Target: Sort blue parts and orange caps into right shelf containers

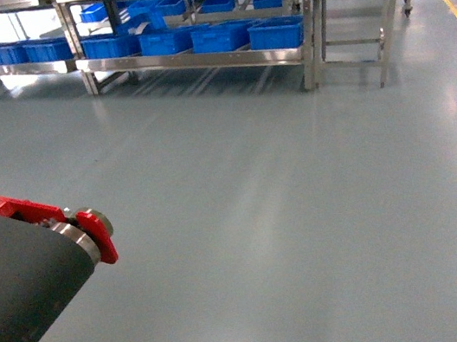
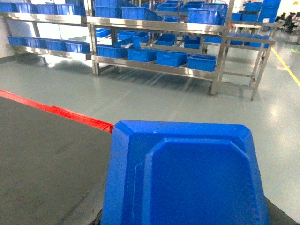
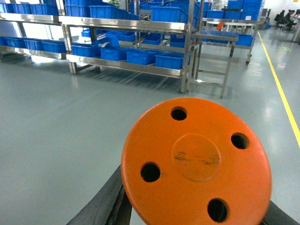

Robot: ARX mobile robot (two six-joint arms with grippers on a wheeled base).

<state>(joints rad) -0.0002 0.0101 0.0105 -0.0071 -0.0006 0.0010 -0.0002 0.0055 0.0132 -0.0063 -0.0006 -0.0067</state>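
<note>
We see an orange cap [image 3: 197,164] filling the right wrist view and a blue part [image 2: 187,173] filling the left; both most likely held. Blue crates [image 1: 276,33] sit on the steel shelf [image 1: 192,58] well beyond.

The head camera looks forward and slightly down over grey floor [image 1: 288,214] to far steel shelves [image 1: 192,58] of blue crates [image 1: 222,37], a conveyor end [image 1: 35,273] close at lower left. The left wrist camera faces the same shelves [image 2: 154,65] past a blue part [image 2: 187,178] right at the lens. The right wrist camera faces them [image 3: 126,65] too, behind a close orange disc [image 3: 197,161].
</note>
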